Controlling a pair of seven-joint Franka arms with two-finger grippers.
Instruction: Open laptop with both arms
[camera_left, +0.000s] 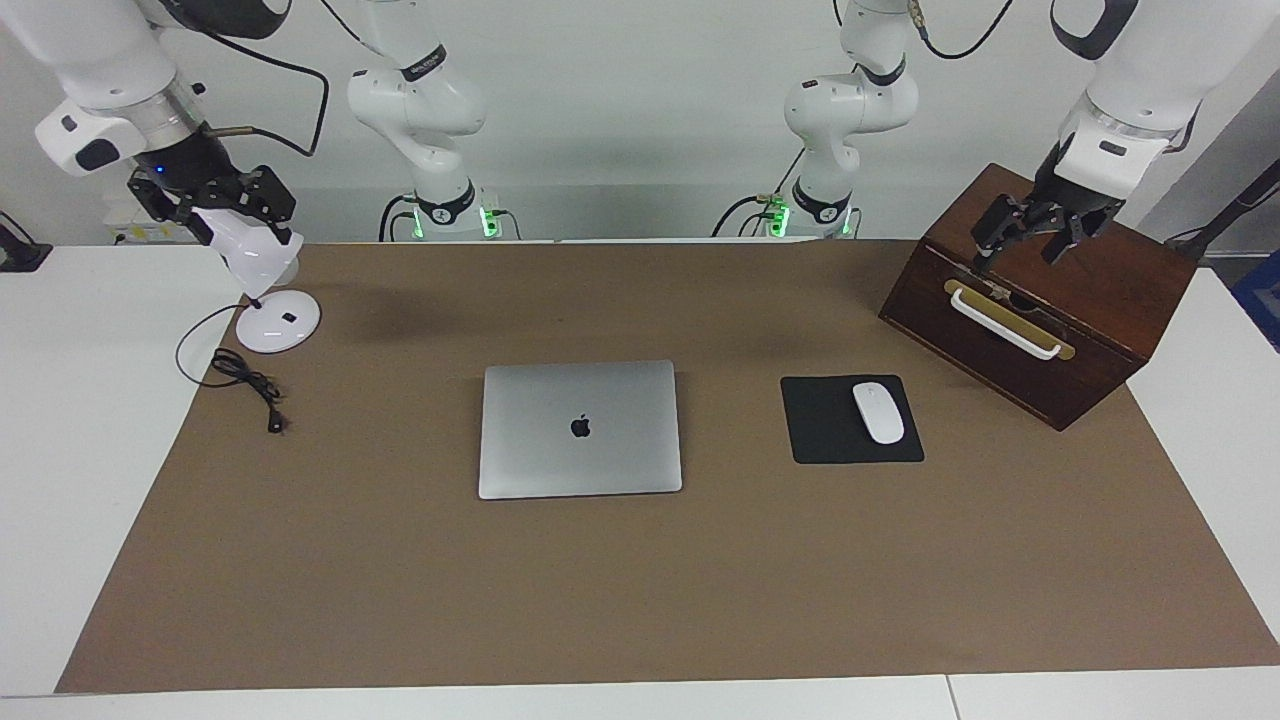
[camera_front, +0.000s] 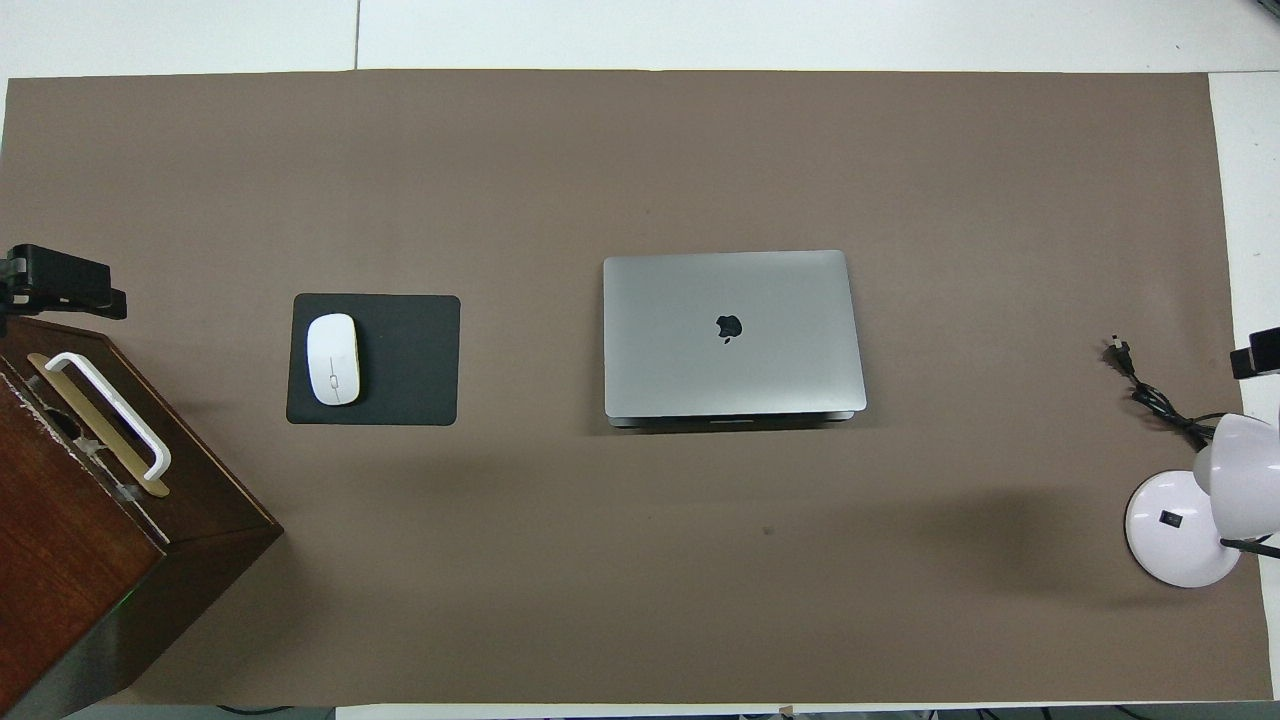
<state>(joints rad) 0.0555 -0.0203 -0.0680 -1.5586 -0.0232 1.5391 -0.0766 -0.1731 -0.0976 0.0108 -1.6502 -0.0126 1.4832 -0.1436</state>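
The silver-grey laptop (camera_left: 580, 428) lies shut and flat in the middle of the brown mat, its dark apple logo up; it also shows in the overhead view (camera_front: 733, 333). My left gripper (camera_left: 1015, 258) hangs open and empty over the wooden box toward the left arm's end; only its tip shows in the overhead view (camera_front: 62, 281). My right gripper (camera_left: 215, 215) hangs open and empty over the white desk lamp toward the right arm's end, and its tip shows in the overhead view (camera_front: 1260, 352). Both are well away from the laptop.
A black mouse pad (camera_left: 825, 425) with a white mouse (camera_left: 878, 412) lies beside the laptop toward the left arm's end. A dark wooden box (camera_left: 1040, 330) with a white handle stands there too. A white desk lamp (camera_left: 277, 320) and its black cable (camera_left: 245, 385) lie toward the right arm's end.
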